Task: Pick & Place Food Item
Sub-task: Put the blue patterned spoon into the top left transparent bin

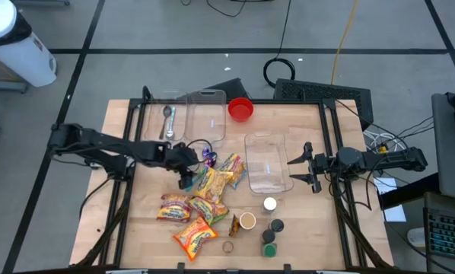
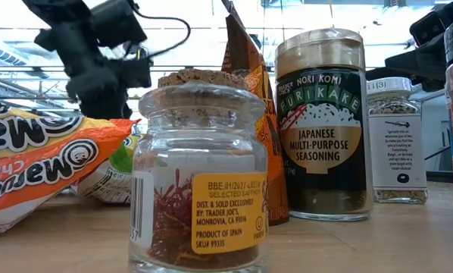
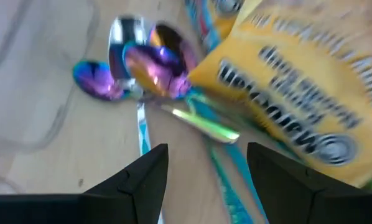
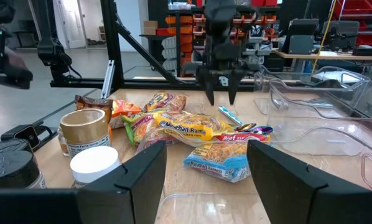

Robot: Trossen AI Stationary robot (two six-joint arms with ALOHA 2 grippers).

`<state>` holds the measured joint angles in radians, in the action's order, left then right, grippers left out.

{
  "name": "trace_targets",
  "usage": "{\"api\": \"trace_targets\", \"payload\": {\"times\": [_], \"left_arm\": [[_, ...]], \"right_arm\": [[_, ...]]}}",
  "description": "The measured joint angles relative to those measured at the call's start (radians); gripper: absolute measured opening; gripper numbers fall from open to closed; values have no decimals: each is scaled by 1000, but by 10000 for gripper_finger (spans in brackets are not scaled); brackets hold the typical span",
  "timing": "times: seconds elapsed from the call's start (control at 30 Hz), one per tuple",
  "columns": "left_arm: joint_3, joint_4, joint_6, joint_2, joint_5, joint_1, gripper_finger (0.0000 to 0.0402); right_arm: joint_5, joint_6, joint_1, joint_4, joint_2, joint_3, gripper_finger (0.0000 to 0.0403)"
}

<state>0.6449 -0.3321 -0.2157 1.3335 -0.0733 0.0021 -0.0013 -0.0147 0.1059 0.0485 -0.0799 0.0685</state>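
- Yellow ramen packets [image 1: 212, 186] lie heaped at the tabletop [image 1: 303, 129] centre in the high view. The left gripper [image 1: 186, 180] hangs at the pile's nine o'clock edge; the right gripper [image 1: 307, 169] waits at three o'clock by a clear bin [image 1: 267, 161].
- Low view: jars fill the front, and the orange ramen packet hides any contact under the left gripper; I would not judge depth from here.
- Left wrist view: fingers [image 3: 142, 180] stand wide and empty over iridescent spoons [image 3: 150, 65] beside a packet [image 3: 285, 93]. Best to shift onto the packet, clear of the spoons, before closing.
- Right wrist view: its own fingers [image 4: 139, 180] are parted and empty, facing the pile [image 4: 186, 134].
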Motion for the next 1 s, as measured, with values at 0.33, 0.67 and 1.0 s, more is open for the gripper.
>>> {"api": "trace_targets", "payload": {"times": [0.33, 0.67, 1.0], "left_arm": [[0, -25, -28, 146, -113, 0, 227], [2, -10, -22, 189, -138, 2, 227], [1, -6, -73, 191, 7, 7, 227]], "right_arm": [[0, 0, 0, 0, 0, 0, 215], [0, 0, 0, 0, 0, 0, 218], [0, 0, 0, 0, 0, 0, 219]]}}
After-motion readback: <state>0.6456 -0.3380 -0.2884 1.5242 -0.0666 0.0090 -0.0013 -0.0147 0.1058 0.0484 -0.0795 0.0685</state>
